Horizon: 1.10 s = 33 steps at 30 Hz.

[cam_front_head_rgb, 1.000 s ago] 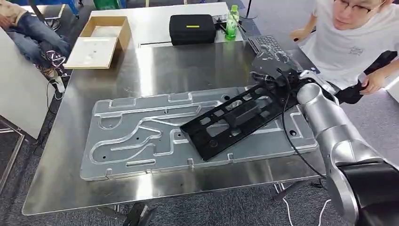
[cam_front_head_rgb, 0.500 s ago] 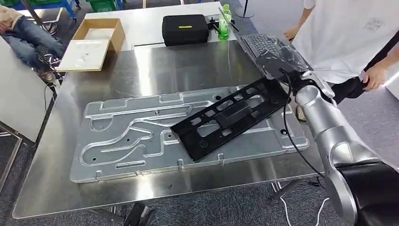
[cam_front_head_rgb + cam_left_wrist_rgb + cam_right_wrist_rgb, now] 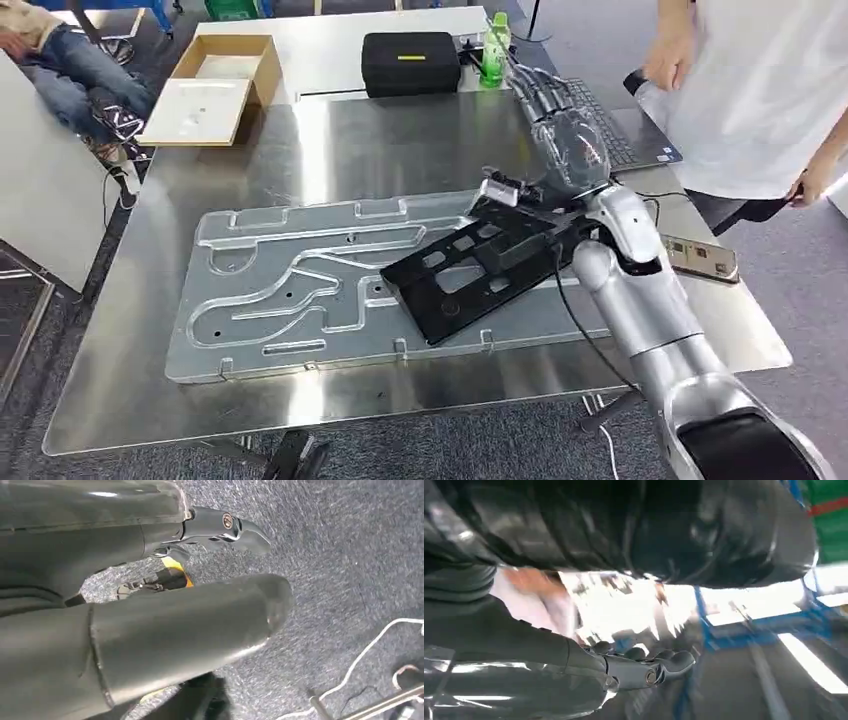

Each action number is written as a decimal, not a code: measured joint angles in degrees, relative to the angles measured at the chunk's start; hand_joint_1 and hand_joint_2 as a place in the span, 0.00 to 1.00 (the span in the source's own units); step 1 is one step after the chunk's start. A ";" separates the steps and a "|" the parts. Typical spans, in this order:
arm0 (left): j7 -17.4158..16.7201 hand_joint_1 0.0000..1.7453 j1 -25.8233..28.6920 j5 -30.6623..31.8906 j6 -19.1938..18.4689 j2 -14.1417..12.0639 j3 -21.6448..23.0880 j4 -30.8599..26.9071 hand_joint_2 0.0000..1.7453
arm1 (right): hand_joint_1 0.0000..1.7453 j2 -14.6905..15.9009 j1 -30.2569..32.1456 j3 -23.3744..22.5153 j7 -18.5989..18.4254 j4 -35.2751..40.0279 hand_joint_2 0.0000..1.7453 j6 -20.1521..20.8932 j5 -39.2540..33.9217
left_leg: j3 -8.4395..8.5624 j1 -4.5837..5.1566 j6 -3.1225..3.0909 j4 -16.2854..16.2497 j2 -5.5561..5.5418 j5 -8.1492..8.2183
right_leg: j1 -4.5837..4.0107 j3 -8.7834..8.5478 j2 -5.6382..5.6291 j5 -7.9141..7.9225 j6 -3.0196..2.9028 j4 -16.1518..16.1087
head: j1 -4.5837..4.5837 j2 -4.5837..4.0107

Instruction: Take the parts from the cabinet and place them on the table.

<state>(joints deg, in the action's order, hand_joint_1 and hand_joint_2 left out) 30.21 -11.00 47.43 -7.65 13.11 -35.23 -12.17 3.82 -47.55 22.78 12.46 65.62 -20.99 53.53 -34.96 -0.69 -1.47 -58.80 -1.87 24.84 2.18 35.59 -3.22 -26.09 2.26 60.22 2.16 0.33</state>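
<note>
moved: right hand [image 3: 566, 135] has let go of the black frame part and lifted clear of it.
aluminium plate [image 3: 300, 290]: flat on the tabletop [image 3: 130, 400], carrying the black part.
black frame part [image 3: 480, 265]: lies slanted on the plate's right half, released, looks delivered.
left hand [image 3: 150, 600]: hangs over the floor, holds nothing, fingers apart.
right hand: fingers spread, empty, raised above the part's far end.

Steel table [image 3: 140, 400], grey carpet [image 3: 350, 555]

Beyond our right hand [image 3: 565, 135] a laptop [image 3: 610, 130] and a green bottle [image 3: 494, 48] block the way. A person [image 3: 760, 90] crowds its right, while bare steel table [image 3: 400, 140] lies open to its left.
</note>
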 joint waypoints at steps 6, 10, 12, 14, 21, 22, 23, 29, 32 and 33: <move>-0.02 0.00 0.10 0.02 0.00 0.26 0.04 0.00 0.00 | 0.00 -0.50 1.69 1.31 -0.24 4.04 0.00 -0.54 0.81 | -1.14 0.03 1.82 -1.77 0.01 1.28 | -0.46 -0.26 3.02 0.64 -2.55 -0.89 | -0.06 0.00; -0.04 0.00 0.03 0.02 -0.02 0.26 0.06 0.00 0.00 | 0.00 -0.66 2.25 1.46 0.13 4.56 0.00 -0.74 1.35 | -8.51 -0.05 2.25 -17.66 1.22 8.24 | -0.99 -0.35 4.88 0.39 -3.12 -0.85 | -0.09 0.00; -0.11 0.00 0.26 0.00 -0.02 0.24 0.04 0.00 0.00 | 0.00 -0.70 2.63 1.64 0.24 4.74 0.00 -0.96 1.55 | -7.49 -0.03 2.08 -15.39 1.42 5.80 | -1.20 -0.52 5.89 0.24 -3.17 -0.84 | -0.09 0.00; -0.11 0.00 0.27 -0.04 -0.02 0.24 0.04 0.00 0.00 | 0.00 -0.72 2.59 1.88 0.57 4.98 0.00 -1.13 1.90 | -2.41 0.09 1.47 -5.34 2.72 0.80 | -1.33 -0.93 6.92 -0.05 -3.03 -0.81 | -0.09 0.00; 0.07 0.00 0.50 -0.33 -0.04 0.33 0.02 0.00 0.00 | 0.00 -1.20 2.45 3.17 1.33 4.94 0.00 -1.96 3.04 | 0.14 0.61 -0.78 0.66 2.86 -0.47 | -1.44 -1.52 7.72 -1.54 -1.02 0.00 | -0.04 0.00; 0.09 0.00 0.43 -0.55 -0.07 0.33 0.02 0.00 0.00 | 0.00 -1.20 2.38 3.30 1.38 4.89 0.00 -2.16 3.06 | 0.09 0.46 -1.11 0.73 2.36 -0.63 | -1.39 -0.13 5.17 -3.47 -0.88 2.81 | -0.04 0.00; 0.13 0.00 0.30 -0.61 -0.15 0.35 0.02 0.00 0.00 | 0.00 -1.22 2.40 3.45 1.44 4.80 0.00 -2.38 3.10 | 0.05 0.44 -1.32 0.72 1.77 -0.69 | -1.41 1.94 4.08 -5.73 -0.75 7.21 | -0.02 0.00; 0.15 0.00 0.80 -1.05 -0.20 0.37 0.00 0.00 0.00 | 0.00 -1.20 2.85 4.54 1.71 3.84 0.00 -3.10 3.36 | 0.14 0.51 -1.26 0.28 -2.79 -0.58 | -1.39 2.41 2.49 -0.86 -1.14 5.82 | -0.04 0.00; 0.15 0.00 0.75 -1.03 -0.20 0.33 -0.02 0.00 0.00 | 0.00 -1.20 2.78 4.83 1.77 3.71 0.00 -3.47 3.39 | -0.53 0.46 -0.40 0.01 -4.43 -0.53 | -1.29 -0.29 -1.15 0.37 -1.67 -0.74 | 0.00 0.00; 0.15 0.00 0.81 -1.03 -0.20 0.31 -0.02 0.00 0.00 | 0.00 -1.25 2.84 5.05 1.84 3.67 0.00 -3.58 3.36 | -0.61 0.20 -0.08 0.12 -4.81 -0.60 | -1.54 -0.29 -0.82 0.32 -1.75 -0.76 | -0.09 0.00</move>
<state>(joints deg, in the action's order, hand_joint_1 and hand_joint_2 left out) 30.36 -10.20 46.40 -7.85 13.42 -35.26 -12.17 2.58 -44.71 27.82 14.29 69.29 -24.57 56.89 -35.56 -0.49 -1.55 -58.68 -6.67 24.23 0.64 35.30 -4.04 -25.77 0.51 59.46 2.08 0.33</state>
